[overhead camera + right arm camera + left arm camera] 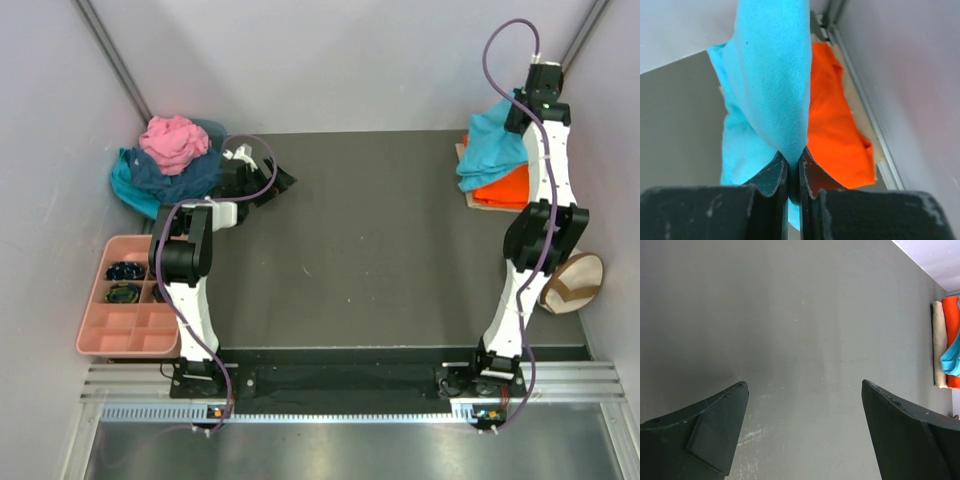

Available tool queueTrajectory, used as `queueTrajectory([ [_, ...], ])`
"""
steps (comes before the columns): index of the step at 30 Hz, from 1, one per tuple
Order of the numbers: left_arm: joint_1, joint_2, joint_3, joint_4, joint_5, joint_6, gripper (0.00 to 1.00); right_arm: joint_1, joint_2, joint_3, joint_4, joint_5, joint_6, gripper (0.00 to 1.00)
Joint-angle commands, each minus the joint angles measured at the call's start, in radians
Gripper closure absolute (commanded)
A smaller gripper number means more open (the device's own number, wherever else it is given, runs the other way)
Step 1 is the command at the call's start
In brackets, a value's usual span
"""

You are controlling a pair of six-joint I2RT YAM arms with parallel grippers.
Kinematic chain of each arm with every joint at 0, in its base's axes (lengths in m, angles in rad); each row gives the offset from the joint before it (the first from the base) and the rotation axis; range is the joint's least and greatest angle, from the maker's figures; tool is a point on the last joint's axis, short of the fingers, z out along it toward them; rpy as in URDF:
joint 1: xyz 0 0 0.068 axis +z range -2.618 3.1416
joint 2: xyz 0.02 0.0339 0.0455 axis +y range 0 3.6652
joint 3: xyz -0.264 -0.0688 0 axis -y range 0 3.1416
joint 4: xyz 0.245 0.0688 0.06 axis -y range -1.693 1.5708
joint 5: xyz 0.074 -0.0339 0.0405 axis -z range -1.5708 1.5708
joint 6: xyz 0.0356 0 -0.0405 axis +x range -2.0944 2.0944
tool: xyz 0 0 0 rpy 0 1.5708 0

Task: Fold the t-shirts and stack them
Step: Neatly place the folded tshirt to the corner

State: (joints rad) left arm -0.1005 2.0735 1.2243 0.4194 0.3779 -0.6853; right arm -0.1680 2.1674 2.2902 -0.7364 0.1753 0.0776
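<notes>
The turquoise t-shirt [492, 145] sits in the upper right of the top view, partly lifted. It drapes down onto the folded orange t-shirt [505, 188] beneath it. The right gripper [792, 170] is clamped tight on a fold of the turquoise cloth. In the right wrist view the fabric rises out from between the two pressed-together fingers [771, 172], with the orange shirt lying flat to the right of it. Under the orange shirt a flat beige layer [938, 340] shows at the edge; it may be card or cloth, and the views do not settle which.

The other shirts are heaped in the upper left of the top view. A crumpled pink t-shirt [172, 140] lies on top, a navy t-shirt [185, 175] under it and a teal t-shirt [130, 190] at the bottom left of the pile. The left gripper [805, 385] is just right of that heap with its jaws spread wide. It holds nothing, and only the bare dark grey mat [380, 240] shows between its fingers.

At the left edge of the top view stands a pink divided tray [120, 330]. Its two upper left compartments each hold a small dark item [127, 270], too small to identify. At the right edge, below the orange shirt, lies a cream bag [572, 282] with a brown strap.
</notes>
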Motion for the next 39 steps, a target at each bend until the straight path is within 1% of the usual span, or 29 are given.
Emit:
queueTrajectory([
  [1, 0.004, 0.016, 0.007, 0.056, 0.018, 0.006, 0.01, -0.074, 0.005, -0.026, 0.06, 0.015, -0.021, 1.0],
  [7, 0.004, 0.022, 0.009, 0.05, 0.015, 0.009, 0.01, -0.111, 0.055, -0.055, 0.068, 0.007, -0.042, 1.0],
  [18, 0.004, 0.031, 0.023, 0.041, 0.018, 0.009, 0.01, -0.113, 0.152, -0.071, 0.065, 0.157, -0.073, 0.99],
  [20, 0.004, 0.033, 0.023, 0.041, 0.021, 0.009, 0.01, -0.113, 0.155, -0.069, 0.062, 0.19, -0.073, 0.87],
  [21, 0.004, 0.034, 0.023, 0.039, 0.021, 0.009, 0.01, -0.113, 0.158, -0.067, 0.06, 0.2, -0.073, 0.74],
  [23, 0.004, 0.034, 0.023, 0.039, 0.023, 0.009, 0.01, -0.113, 0.154, -0.067, 0.06, 0.24, -0.07, 0.62],
  [24, 0.002, 0.034, 0.021, 0.039, 0.023, 0.009, 0.01, -0.113, 0.152, -0.069, 0.061, 0.251, -0.067, 0.48],
  [26, 0.004, 0.034, 0.02, 0.038, 0.021, 0.01, 0.01, -0.113, 0.129, -0.083, 0.072, 0.276, -0.052, 0.38],
  [27, 0.004, 0.034, 0.018, 0.038, 0.018, 0.012, 0.01, -0.113, 0.12, -0.092, 0.081, 0.277, -0.045, 0.31],
  [29, 0.004, 0.031, 0.015, 0.03, 0.013, 0.018, 0.01, -0.111, 0.073, -0.127, 0.103, 0.268, -0.015, 0.26],
  [30, 0.004, 0.03, 0.017, 0.022, 0.004, 0.021, 0.01, -0.111, 0.051, -0.139, 0.109, 0.25, -0.001, 0.18],
  [31, 0.004, 0.024, 0.017, 0.015, -0.003, 0.026, 0.01, -0.113, 0.03, -0.168, 0.117, 0.172, 0.032, 0.15],
  [32, 0.004, 0.019, 0.017, 0.003, -0.007, 0.029, 0.01, -0.113, -0.03, -0.191, 0.143, 0.12, 0.05, 0.11],
  [33, 0.004, 0.016, 0.017, -0.005, -0.02, 0.033, 0.01, -0.111, -0.064, -0.221, 0.161, 0.074, 0.071, 0.04],
  [34, 0.002, 0.004, 0.017, -0.016, -0.031, 0.038, 0.01, -0.11, -0.102, -0.298, 0.195, -0.022, 0.105, 0.01],
  [35, 0.004, -0.004, 0.017, -0.028, -0.037, 0.043, 0.01, -0.104, -0.188, -0.343, 0.257, -0.054, 0.123, 0.01],
  [36, 0.004, -0.021, 0.015, -0.053, -0.046, 0.047, 0.01, -0.097, -0.228, -0.388, 0.297, -0.083, 0.137, 0.01],
  [37, 0.002, -0.033, 0.014, -0.063, -0.063, 0.058, 0.01, -0.09, -0.275, -0.47, 0.325, -0.132, 0.161, 0.01],
  [38, 0.002, -0.045, 0.011, -0.071, -0.074, 0.061, 0.01, -0.07, -0.314, -0.507, 0.35, -0.146, 0.172, 0.01],
  [39, 0.002, -0.071, 0.0, -0.086, -0.08, 0.066, 0.01, -0.059, -0.39, -0.541, 0.385, -0.154, 0.18, 0.01],
])
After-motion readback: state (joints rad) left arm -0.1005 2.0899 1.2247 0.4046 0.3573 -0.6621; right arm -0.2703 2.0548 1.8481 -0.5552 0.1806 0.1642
